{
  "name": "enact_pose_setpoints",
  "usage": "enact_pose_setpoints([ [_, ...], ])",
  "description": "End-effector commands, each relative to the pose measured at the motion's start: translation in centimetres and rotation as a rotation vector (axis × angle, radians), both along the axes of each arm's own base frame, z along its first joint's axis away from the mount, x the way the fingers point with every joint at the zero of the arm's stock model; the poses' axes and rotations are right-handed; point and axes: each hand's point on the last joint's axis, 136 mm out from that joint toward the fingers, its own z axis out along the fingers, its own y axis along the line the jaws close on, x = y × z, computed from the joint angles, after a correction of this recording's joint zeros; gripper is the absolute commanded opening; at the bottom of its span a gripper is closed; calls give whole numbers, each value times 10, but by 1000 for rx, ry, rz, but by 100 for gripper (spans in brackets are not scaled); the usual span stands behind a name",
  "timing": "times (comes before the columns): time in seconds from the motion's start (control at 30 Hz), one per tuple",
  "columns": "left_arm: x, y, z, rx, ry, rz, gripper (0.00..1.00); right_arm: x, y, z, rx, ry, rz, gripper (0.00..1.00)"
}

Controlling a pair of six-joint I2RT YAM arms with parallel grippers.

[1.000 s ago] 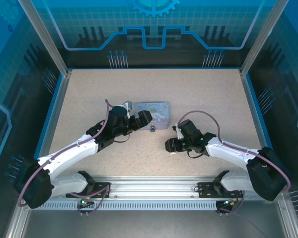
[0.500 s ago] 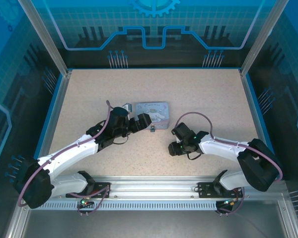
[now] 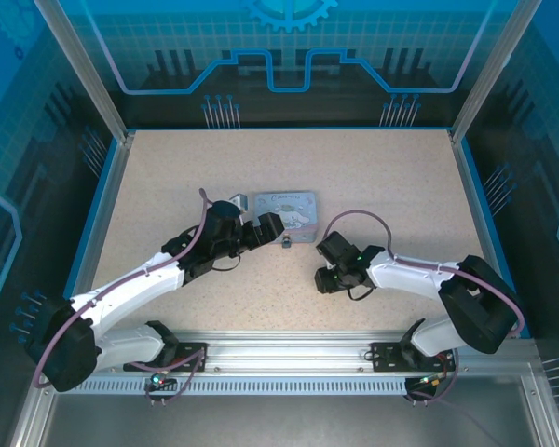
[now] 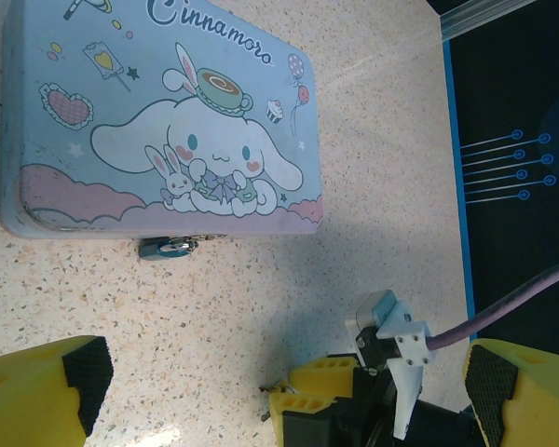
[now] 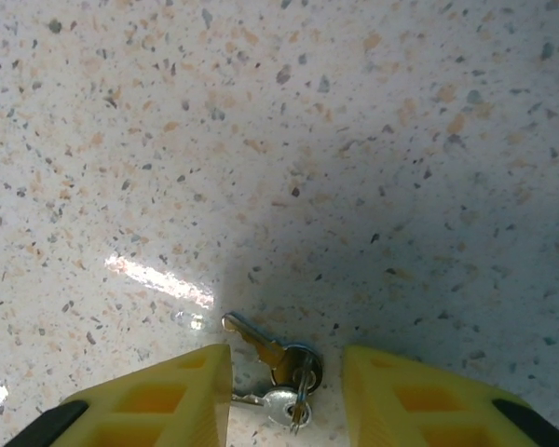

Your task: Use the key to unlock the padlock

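Note:
The small dark padlock [image 4: 168,248] lies on the table against the near edge of the pale blue cartoon tin [image 4: 121,56], and in the top view the padlock [image 3: 286,244] is a dark speck below the tin [image 3: 284,207]. My left gripper [image 4: 286,363] hovers wide open over this spot, holding nothing. The brass key [image 5: 261,343] lies flat on the table, joined by a ring to a second silver key [image 5: 284,407]. My right gripper [image 5: 287,382] is down at the table with a yellow finger on each side of the keys, open and narrow. In the left wrist view, the key [image 4: 278,386] pokes out at the right gripper's fingertips.
The speckled tabletop [image 3: 373,177] has free room behind and to the right of the tin. Blue side rails [image 3: 101,205] border the table. The right arm's cable [image 4: 503,307] arcs near the left gripper's right finger.
The right arm has turned its gripper and brought it down over the keys, with its jaws narrowing around them. The left arm and the padlock have not moved.

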Motion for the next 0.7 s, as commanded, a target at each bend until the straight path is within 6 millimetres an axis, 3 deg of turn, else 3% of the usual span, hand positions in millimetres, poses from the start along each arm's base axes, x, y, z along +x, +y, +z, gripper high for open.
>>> enact_pose_setpoints([
  [0.0, 2, -4, 14, -19, -37, -10, 99, -6, -3, -1, -52, 15, -3, 35],
  [0.37, 2, -4, 16, -29, -39, -6, 99, -12, -1, -17, -187, 37, 26, 27],
  [0.67, 1, -2, 21, -30, -52, -1, 99, -22, -1, -15, -205, 52, 45, 28],
])
